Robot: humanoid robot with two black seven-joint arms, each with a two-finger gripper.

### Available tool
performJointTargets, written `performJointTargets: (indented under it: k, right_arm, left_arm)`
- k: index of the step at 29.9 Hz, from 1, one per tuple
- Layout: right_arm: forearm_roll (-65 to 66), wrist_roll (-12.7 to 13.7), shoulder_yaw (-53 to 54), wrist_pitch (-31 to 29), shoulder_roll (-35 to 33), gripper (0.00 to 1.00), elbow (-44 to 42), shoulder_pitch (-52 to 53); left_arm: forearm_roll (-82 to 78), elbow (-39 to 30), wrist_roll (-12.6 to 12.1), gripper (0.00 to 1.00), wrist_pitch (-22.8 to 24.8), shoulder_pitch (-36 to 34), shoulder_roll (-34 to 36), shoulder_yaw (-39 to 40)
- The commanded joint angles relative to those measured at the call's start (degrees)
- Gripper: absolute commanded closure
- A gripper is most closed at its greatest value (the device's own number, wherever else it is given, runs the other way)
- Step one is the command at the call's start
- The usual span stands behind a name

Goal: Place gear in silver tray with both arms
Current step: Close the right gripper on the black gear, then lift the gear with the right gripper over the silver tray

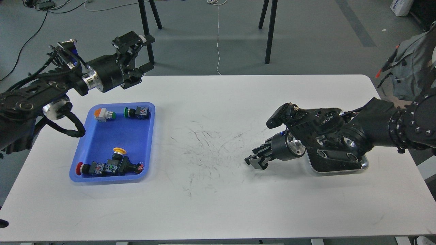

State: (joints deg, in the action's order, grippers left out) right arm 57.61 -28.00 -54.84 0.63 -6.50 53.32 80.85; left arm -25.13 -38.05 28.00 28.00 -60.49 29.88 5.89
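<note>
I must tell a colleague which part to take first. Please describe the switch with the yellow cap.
Find the blue tray at the table's left. Near its front edge lies a cluster of dark switches; the yellow-capped switch rises at its back. No other part there has a yellow cap.

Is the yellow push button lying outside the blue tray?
No, the yellow push button lies inside the blue tray, just behind the cluster of switches near its front edge.
</note>
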Motion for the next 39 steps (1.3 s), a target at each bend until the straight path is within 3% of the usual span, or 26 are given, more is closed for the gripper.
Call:
performJointTargets:
  k: [1, 10, 18, 26, 32, 39]
  right_arm:
    - [0.13, 0.00, -0.09, -0.02, 0.18, 0.62, -0.06, 0.01]
    - [0.48, 0.00, -0.79, -0.10, 0.09, 0.73, 0.03, 0.10]
    - [0.40, 0.00, -0.88, -0.10, 0.09, 0.94, -0.15, 0.72]
    - [-0.04, 0.00, -0.27, -0.10, -0.70, 0.98, -0.15, 1.24]
    - [-1.01, 0.00, 4.30, -0.19, -7.89, 0.98, 1.26, 4.49]
    - [-1.01, 0.00, 11.76, -3.79, -21.86, 0.98, 4.94, 5.81]
  left_arm:
    - [0.00, 0.00, 0.00, 0.00, 0.00, 0.02, 0.01, 0.00]
    - [0.00, 0.00, 0.00, 0.00, 0.00, 0.02, 0.09, 0.00]
    - [0.00, 0.00, 0.00, 0.00, 0.00, 0.02, 0.09, 0.00]
    - [-0.09, 0.00, 0.00, 0.00, 0.00, 0.11, 0.09, -0.09]
    - [-0.09, 0.00, 0.00, 0.00, 0.00, 0.46, 0.01, -0.18]
    - [-0.09, 0.00, 0.00, 0.00, 0.00, 0.54, -0.43, -0.53]
